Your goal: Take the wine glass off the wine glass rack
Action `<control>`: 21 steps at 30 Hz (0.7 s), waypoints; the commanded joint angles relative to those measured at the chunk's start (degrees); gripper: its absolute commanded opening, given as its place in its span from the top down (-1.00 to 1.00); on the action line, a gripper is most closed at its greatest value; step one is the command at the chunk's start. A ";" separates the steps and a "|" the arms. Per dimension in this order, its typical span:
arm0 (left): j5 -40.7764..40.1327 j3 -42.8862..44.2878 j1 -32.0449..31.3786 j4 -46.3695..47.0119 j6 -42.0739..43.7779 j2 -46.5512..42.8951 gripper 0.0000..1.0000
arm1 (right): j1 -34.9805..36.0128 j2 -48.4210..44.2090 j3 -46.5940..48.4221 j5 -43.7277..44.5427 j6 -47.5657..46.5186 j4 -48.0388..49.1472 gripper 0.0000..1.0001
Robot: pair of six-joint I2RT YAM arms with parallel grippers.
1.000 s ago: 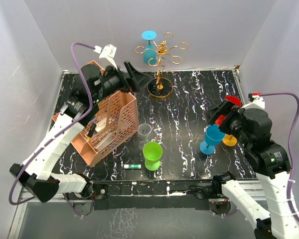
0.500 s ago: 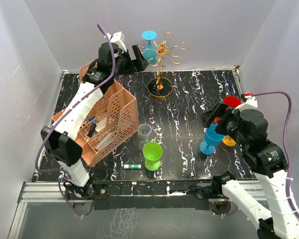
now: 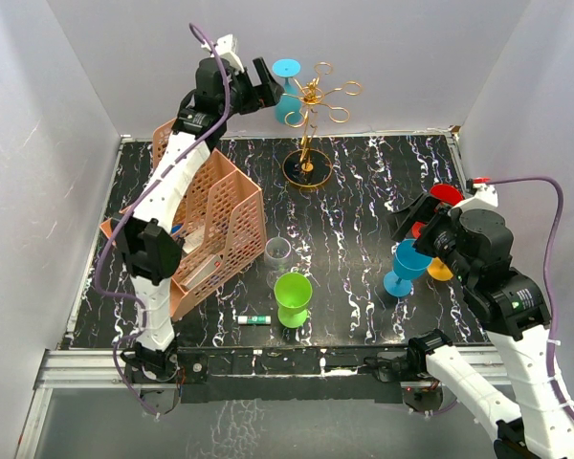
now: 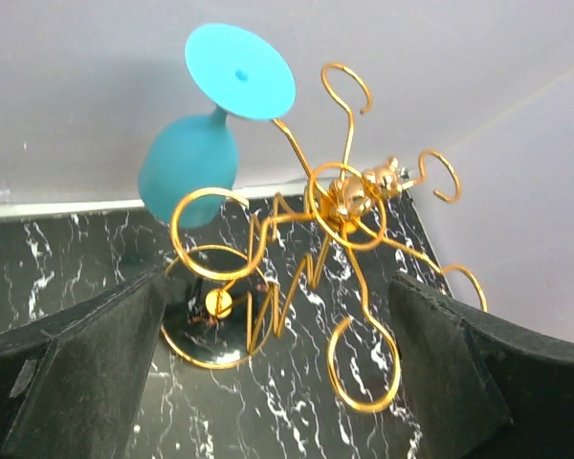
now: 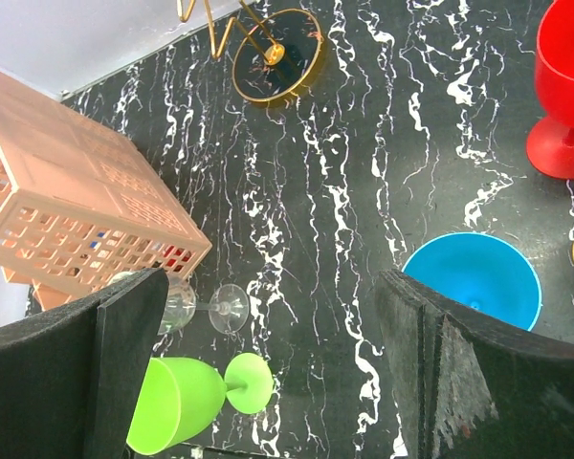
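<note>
A teal wine glass hangs upside down from a left arm of the gold wire wine glass rack at the back of the table. In the left wrist view the wine glass is upper left of the rack's hub, foot uppermost. My left gripper is raised high just left of the glass, open, with nothing between its fingers. From the wrist, the left gripper frames the rack's loops without touching them. My right gripper hovers open over the right side of the table, holding nothing.
A pink mesh organizer stands at the left. A green glass, a clear glass and a marker are near the front middle. Blue, red and orange glasses cluster below the right gripper.
My left arm has swung down and back, from over the pink organizer to beside the hanging teal glass. The right arm has barely shifted. Both grippers stayed open.
</note>
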 commanded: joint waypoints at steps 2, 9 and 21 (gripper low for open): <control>1.28 8.57 0.78 2.51 2.25 5.73 -0.94 | 0.22 1.54 3.42 2.64 -0.98 3.73 -0.97; 0.32 10.72 1.18 6.62 3.48 9.18 -0.93 | 0.22 1.31 3.71 4.02 -1.80 3.77 -0.97; 5.88 10.41 0.84 10.35 -2.75 11.12 -0.20 | 0.18 1.00 1.47 3.15 -0.51 3.83 -0.97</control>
